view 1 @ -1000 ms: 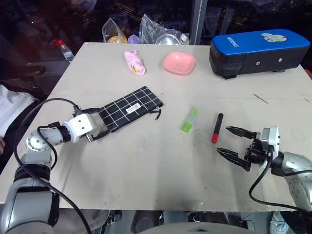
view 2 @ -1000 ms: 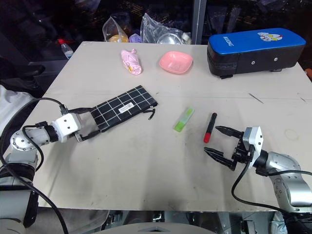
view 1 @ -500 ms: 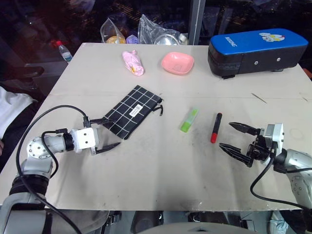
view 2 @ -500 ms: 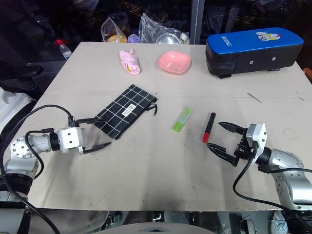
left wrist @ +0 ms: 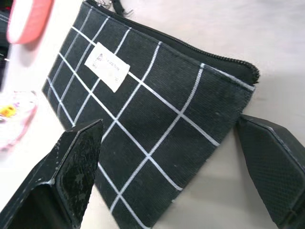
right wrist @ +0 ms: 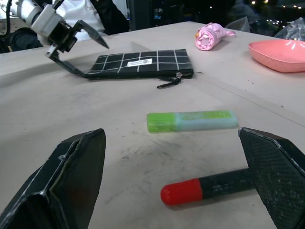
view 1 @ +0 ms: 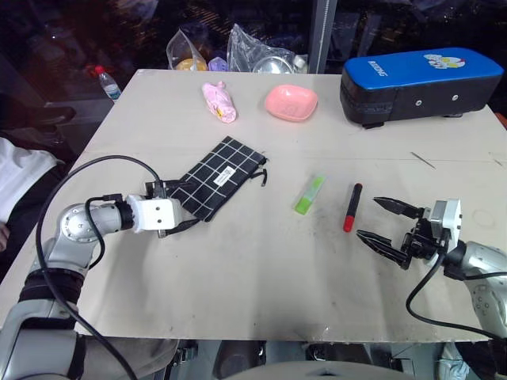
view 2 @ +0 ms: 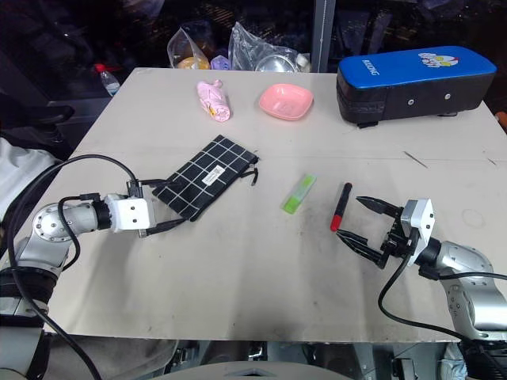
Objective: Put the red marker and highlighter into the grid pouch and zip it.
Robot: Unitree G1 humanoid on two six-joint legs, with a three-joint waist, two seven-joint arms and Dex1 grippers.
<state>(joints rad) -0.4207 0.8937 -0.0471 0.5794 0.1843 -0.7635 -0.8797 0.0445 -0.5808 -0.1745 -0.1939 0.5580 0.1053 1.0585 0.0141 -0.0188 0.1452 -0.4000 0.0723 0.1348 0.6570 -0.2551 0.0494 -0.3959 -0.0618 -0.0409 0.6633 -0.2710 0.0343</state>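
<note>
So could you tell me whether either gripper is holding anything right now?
Nothing is held: the left gripper straddles the grid pouch's near end, open; the right gripper is open too.

The left arm's black two-fingered tool [view 1: 184,207] is held low, pointed forward and rightward, its fingers spread wide. The right arm's black two-fingered tool [view 1: 383,222] is held level, pointed leftward, its fingers [right wrist: 76,176] likewise spread wide with nothing gripped
</note>
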